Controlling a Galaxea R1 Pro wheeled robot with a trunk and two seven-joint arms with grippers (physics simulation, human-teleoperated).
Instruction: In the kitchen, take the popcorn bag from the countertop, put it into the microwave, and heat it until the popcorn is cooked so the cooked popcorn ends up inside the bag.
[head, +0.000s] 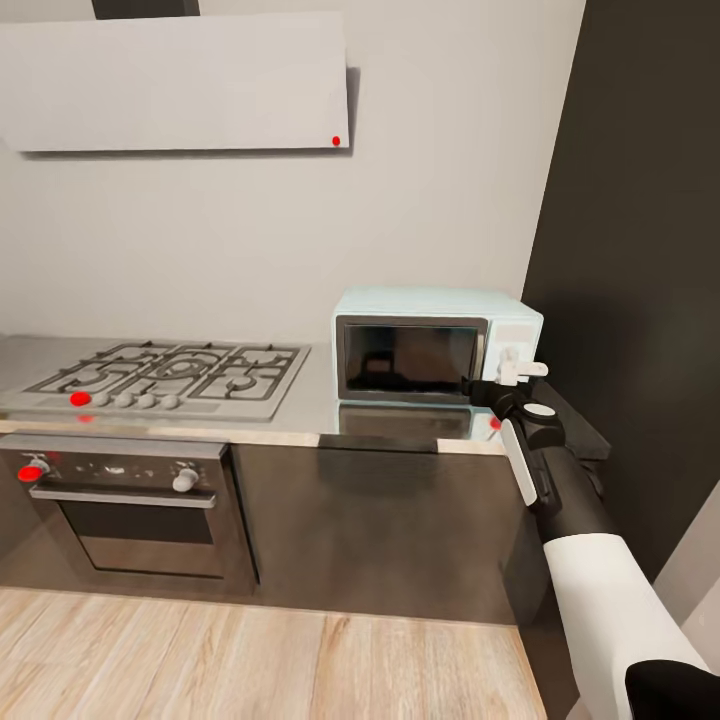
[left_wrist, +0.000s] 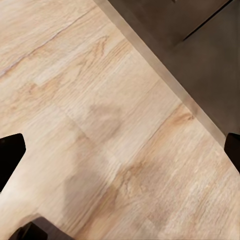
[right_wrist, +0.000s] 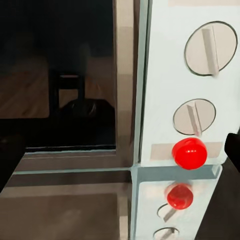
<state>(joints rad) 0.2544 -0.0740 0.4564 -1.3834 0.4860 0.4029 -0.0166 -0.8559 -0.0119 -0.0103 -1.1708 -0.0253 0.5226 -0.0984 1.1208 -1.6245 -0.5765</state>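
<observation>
The pale mint-blue microwave (head: 437, 345) with its dark glass door is sitting closed on the grey brushed-metal countertop (head: 300, 410), at the right end beside a tall dark cabinet panel (head: 640, 250). The right gripper (head: 520, 372) is reaching at the front of the microwave's white control panel (right_wrist: 185, 80) — whether it is touching the panel cannot be told. Its dark fingers are showing too small in the head view to judge the gap, so its opening cannot be told; nothing is seen in it. The right wrist view is showing two round knobs (right_wrist: 210, 47) and a red dot (right_wrist: 189, 153), mirrored in the shiny worktop below. The left gripper's dark fingertips (left_wrist: 11, 155) are standing widely parted over the light wood plank floor (left_wrist: 100, 115), carrying nothing. A steel gas hob (head: 170, 375) is lying left of the microwave, above a black oven (head: 135, 510).
</observation>
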